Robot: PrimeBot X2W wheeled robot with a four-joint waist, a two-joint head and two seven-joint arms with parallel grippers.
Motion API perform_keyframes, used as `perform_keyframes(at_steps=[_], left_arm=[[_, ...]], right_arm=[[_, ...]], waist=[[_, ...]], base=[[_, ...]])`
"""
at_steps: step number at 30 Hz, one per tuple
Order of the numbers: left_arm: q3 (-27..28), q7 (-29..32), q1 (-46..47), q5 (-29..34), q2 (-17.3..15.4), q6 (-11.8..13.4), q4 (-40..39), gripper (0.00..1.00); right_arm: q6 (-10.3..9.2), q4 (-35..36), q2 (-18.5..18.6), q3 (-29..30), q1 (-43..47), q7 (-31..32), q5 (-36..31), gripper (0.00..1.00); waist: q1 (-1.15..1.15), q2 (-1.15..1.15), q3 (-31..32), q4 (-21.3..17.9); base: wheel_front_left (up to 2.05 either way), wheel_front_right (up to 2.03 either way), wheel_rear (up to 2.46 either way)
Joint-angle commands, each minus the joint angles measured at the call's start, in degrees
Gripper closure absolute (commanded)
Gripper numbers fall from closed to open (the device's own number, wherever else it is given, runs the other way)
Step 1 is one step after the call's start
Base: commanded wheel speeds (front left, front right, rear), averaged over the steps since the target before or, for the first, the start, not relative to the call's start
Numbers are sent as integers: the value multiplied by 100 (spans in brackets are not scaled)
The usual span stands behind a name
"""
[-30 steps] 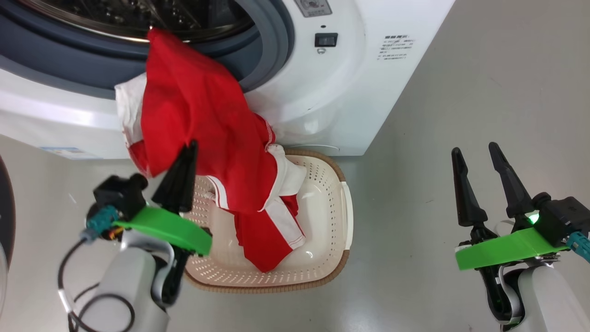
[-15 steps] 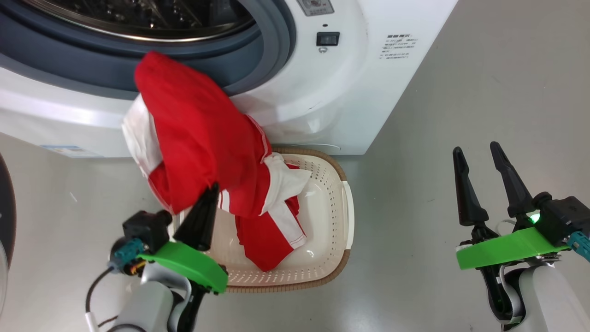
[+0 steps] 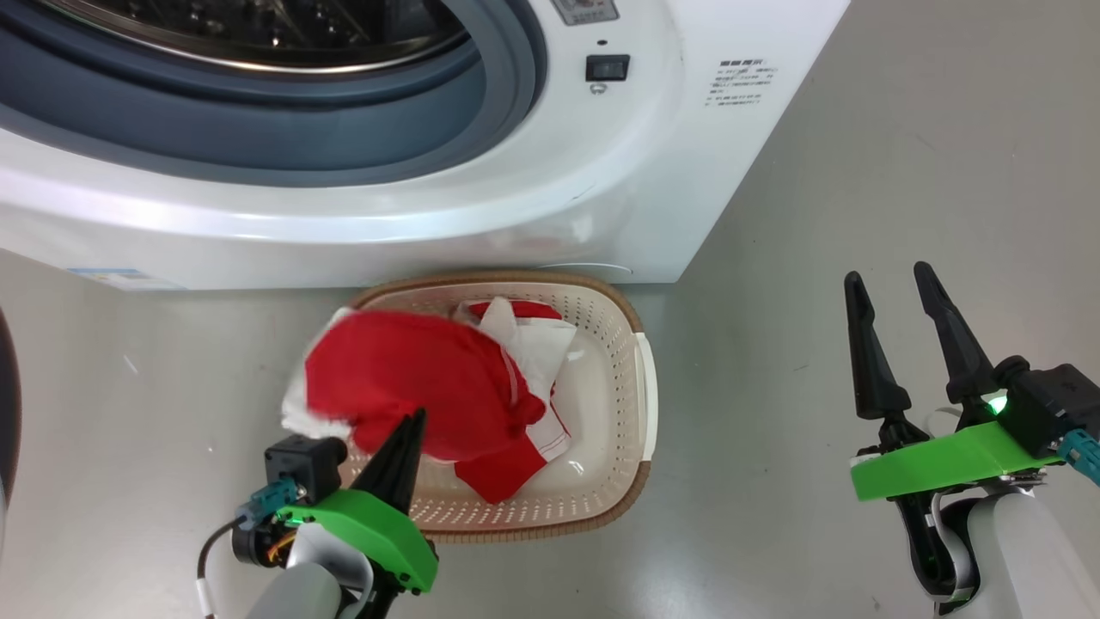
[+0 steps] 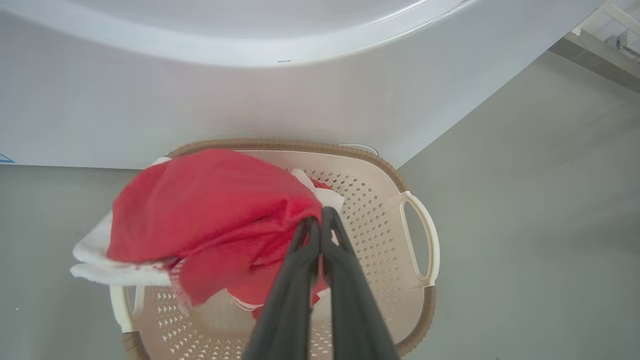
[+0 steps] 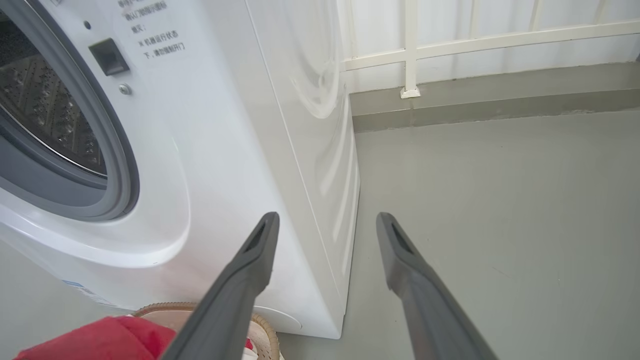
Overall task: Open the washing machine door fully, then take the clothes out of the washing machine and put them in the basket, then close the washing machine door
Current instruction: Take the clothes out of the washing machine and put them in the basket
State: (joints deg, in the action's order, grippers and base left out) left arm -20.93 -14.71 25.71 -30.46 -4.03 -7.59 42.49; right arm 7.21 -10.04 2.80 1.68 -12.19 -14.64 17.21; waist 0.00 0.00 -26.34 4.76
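The red and white clothes (image 3: 404, 387) hang bunched over the left half of the cream basket (image 3: 606, 413), spilling past its left rim. My left gripper (image 3: 417, 419) is shut on the red fabric; the left wrist view shows its closed fingertips (image 4: 311, 226) pinching the clothes (image 4: 200, 200) above the basket (image 4: 380, 210). The white washing machine (image 3: 533, 189) stands behind the basket, its grey gasket (image 3: 258, 129) and steel drum (image 3: 258, 26) exposed. A dark sliver of the washing machine door (image 3: 5, 395) shows at the far left. My right gripper (image 3: 887, 275) is open, over bare floor.
Grey floor (image 3: 816, 215) stretches to the right of the machine and basket. In the right wrist view my right gripper (image 5: 327, 220) points past the machine's corner (image 5: 300, 175) toward a white railing (image 5: 410, 50) and a low kerb.
My left gripper has moved down and toward me, drawing the clothes off the drum's lip and down over the basket. The right gripper has stayed put.
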Motion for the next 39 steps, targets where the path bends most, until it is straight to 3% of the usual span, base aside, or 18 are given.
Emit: perform_keyframes(at_steps=[1,19,20,21,22,23,24,39], left_arm=[[130,-29,13,-50,-120,10,-68,100],[-506,-29,940,-201,-117,10,260,98],[-520,-29,980,-230,-117,10,304,73],[-532,-29,1014,-257,-121,10,342,61],[-545,-29,1035,-279,-125,10,373,38],[-558,-29,1045,-297,-129,10,397,10],[-573,-29,1050,-311,-136,10,413,0],[-190,-29,835,-225,-261,10,117,0]], right_arm=[[28,133,8,-115,-63,-36,-34,0],[28,194,8,-95,-193,-36,-35,0],[28,191,8,-101,-196,-36,-35,0],[28,188,8,-107,-199,-36,-34,0],[28,183,8,-112,-200,-36,-33,0],[28,178,8,-116,-198,-36,-34,0],[28,172,8,-119,-194,-36,-35,0],[28,102,8,-99,-28,-36,-30,0]], waist=[[0,0,-11,-8],[0,0,-344,-34],[0,0,-348,-37],[0,0,-348,-41],[0,0,-342,-44],[0,0,-331,-47],[0,0,-317,-50],[0,0,-12,24]], base=[[0,0,0],[0,0,0],[0,0,0],[0,0,0],[0,0,0],[0,0,0],[0,0,0],[0,0,0]])
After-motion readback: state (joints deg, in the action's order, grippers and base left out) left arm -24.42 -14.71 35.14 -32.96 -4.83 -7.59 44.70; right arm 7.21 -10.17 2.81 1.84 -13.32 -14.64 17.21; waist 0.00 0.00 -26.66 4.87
